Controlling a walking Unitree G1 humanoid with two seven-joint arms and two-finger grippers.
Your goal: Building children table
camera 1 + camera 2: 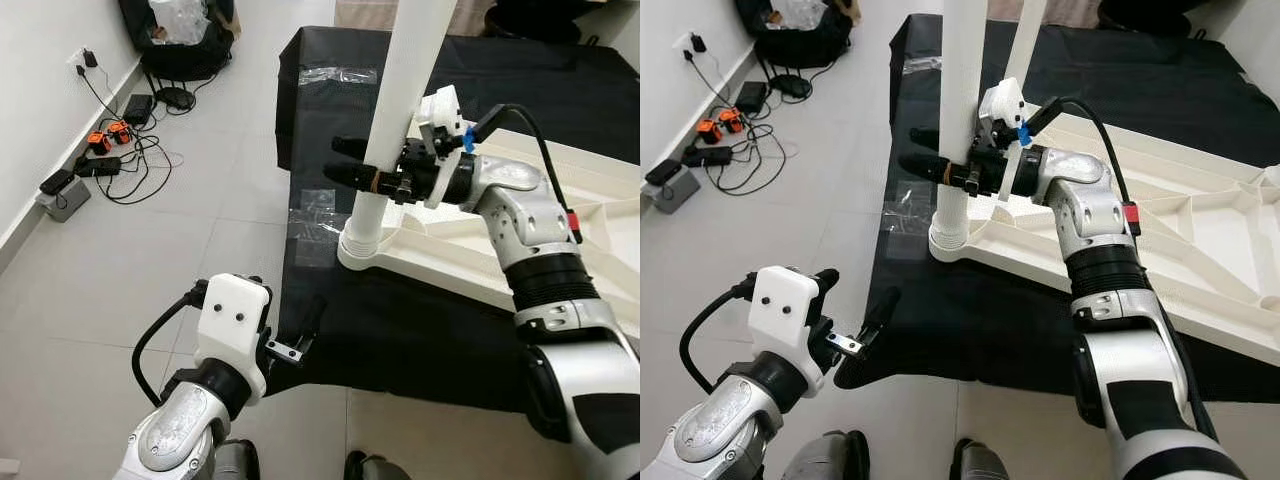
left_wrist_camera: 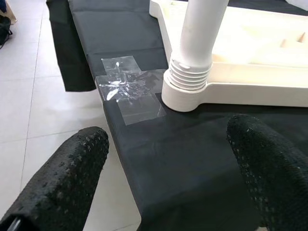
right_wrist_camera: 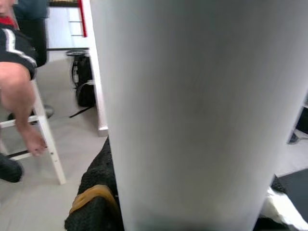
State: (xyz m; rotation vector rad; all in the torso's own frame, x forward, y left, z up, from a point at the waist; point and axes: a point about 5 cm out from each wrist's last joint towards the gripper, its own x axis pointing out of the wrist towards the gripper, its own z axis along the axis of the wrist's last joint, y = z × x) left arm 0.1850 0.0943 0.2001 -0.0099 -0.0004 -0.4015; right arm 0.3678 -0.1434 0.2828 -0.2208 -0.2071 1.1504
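A: Table leg (image 1: 405, 100) status? Report position.

B: White cylindrical leg, upright, centre of the head view. Its ribbed lower end sits in the corner socket (image 2: 185, 94) of the cream tabletop (image 1: 1200, 215), which lies underside up on a black cloth (image 1: 420, 330) at right of frame.

A: Right gripper (image 1: 352, 165)?

B: Clenched around the leg partway up, one black finger on each side. The wrist view confirms the leg pressed directly against the fingers (image 3: 94, 202).

A: Left gripper (image 1: 865, 330)?

B: Released, fingers (image 2: 62, 183) spread apart, grasping nothing. It hovers low at lower left of the frame, beside the near edge of the cloth, pointed toward the socket.

A: Surroundings?

B: Clear tape (image 2: 127, 89) is stuck on the cloth near its edge. Cables and chargers (image 1: 110, 150) lie along the wall (image 1: 40, 70), upper left. A person's bare leg (image 3: 19, 96) shows beside a white stool (image 3: 45, 139).
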